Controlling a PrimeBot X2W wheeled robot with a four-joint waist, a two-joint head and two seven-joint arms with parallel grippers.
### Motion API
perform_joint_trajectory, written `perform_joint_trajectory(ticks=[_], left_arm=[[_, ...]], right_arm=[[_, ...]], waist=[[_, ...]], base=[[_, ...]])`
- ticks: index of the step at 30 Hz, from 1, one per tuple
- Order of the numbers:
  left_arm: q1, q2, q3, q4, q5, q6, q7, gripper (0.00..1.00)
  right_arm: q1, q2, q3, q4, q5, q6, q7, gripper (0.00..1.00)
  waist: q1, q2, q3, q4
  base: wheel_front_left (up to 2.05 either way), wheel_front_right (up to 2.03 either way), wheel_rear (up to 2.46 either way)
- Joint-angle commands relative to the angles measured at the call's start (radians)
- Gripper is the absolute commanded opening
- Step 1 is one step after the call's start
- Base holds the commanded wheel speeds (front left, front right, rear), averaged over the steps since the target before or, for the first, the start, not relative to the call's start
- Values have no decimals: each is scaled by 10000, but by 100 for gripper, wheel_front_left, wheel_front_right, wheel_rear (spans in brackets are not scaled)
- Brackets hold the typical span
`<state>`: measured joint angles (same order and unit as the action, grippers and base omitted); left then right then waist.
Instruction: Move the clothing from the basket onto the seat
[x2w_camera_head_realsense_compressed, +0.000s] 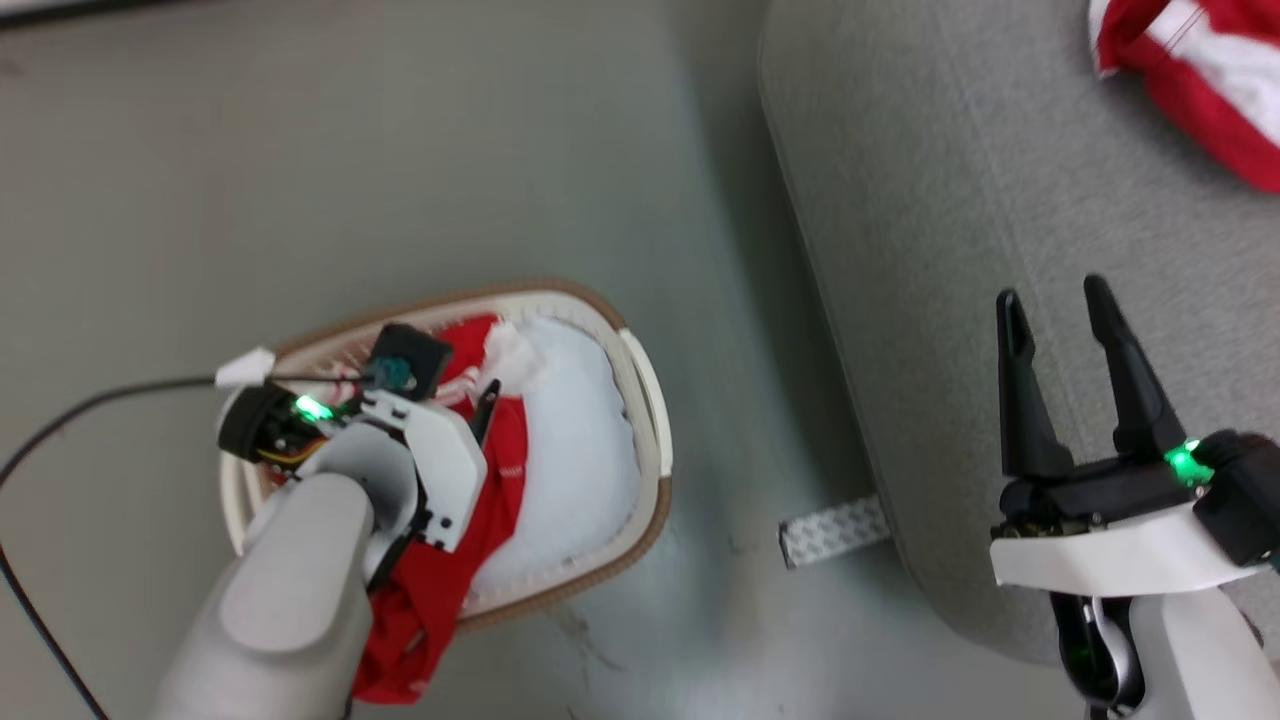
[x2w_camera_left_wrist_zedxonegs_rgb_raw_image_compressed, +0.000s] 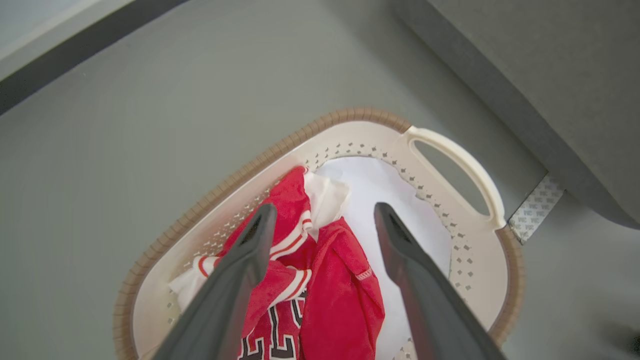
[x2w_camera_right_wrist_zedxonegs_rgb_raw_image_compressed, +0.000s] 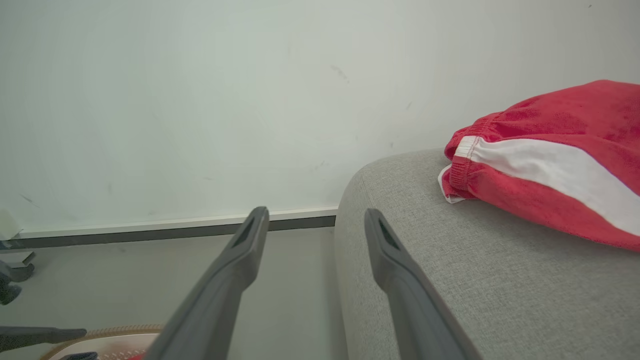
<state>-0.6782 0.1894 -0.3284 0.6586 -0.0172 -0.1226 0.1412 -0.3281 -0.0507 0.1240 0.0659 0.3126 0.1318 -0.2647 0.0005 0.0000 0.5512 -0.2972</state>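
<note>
The off-white basket (x2w_camera_head_realsense_compressed: 648, 400) with a brown rim stands on the floor, left of the grey seat (x2w_camera_head_realsense_compressed: 950, 250). Red clothing (x2w_camera_head_realsense_compressed: 505, 460) with white stripe trim lies crumpled in its left half and spills over the near rim. In the left wrist view the clothing (x2w_camera_left_wrist_zedxonegs_rgb_raw_image_compressed: 340, 280) shows black-and-white lettering. My left gripper (x2w_camera_left_wrist_zedxonegs_rgb_raw_image_compressed: 322, 212) hangs open just above it, one finger on each side and nothing gripped. My right gripper (x2w_camera_head_realsense_compressed: 1052, 295) stands open and empty over the seat's front part. Another red garment (x2w_camera_right_wrist_zedxonegs_rgb_raw_image_compressed: 550, 165) with a white stripe lies on the seat (x2w_camera_right_wrist_zedxonegs_rgb_raw_image_compressed: 500, 280), far right.
A plain white pad (x2w_camera_head_realsense_compressed: 580, 440) covers the basket's bottom on the right side. A strip of patterned tape (x2w_camera_head_realsense_compressed: 835, 530) lies on the floor at the seat's edge. A black cable (x2w_camera_head_realsense_compressed: 90, 405) runs in from the left. A pale wall and baseboard (x2w_camera_right_wrist_zedxonegs_rgb_raw_image_compressed: 175, 227) stand beyond the seat.
</note>
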Motion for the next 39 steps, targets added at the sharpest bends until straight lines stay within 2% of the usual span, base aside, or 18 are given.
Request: perform_joint_trajectory(ticks=[1, 9, 22, 23, 25, 31, 39], left_arm=[[-287, 132, -6, 276, 101, 31, 138, 100], [-1662, 376, -284, 1773, 572, 280, 392, 100], [-2948, 511, -586, 3199, 518, 158, 80, 100], [-2995, 499, -617, 3276, 517, 157, 4, 95], [-3057, 475, -677, 3420, 528, 172, -169, 0], [-2871, 31, -760, 3862, 148, 66, -1002, 0], [-1943, -766, -740, 4091, -762, -56, -2626, 0]], right_arm=[[-273, 2, 17, -125, 111, -22, 7, 100], [-948, 2, 165, -711, 244, -22, 6, 100], [-1169, 1, 119, -1017, 401, -22, 6, 100], [-1169, 1, 122, -1020, 401, -22, 6, 100], [-1164, 1, 117, -1004, 398, -22, 6, 100], [-992, 1, -55, -657, 253, -22, 8, 100], [-335, -7, -386, 37, -143, -22, 6, 100]], waist=[[-5, 0, 1384, -391], [-5, 0, 2704, -432], [-5, 0, 3975, -496], [-5, 0, 4001, -503], [-5, 0, 4017, -505], [-5, 0, 3339, -167], [-5, 0, 909, 729]], base=[[0, 0, 0], [0, 0, 0], [0, 0, 0], [0, 0, 0], [0, 0, 0], [0, 0, 0], [0, 0, 0]])
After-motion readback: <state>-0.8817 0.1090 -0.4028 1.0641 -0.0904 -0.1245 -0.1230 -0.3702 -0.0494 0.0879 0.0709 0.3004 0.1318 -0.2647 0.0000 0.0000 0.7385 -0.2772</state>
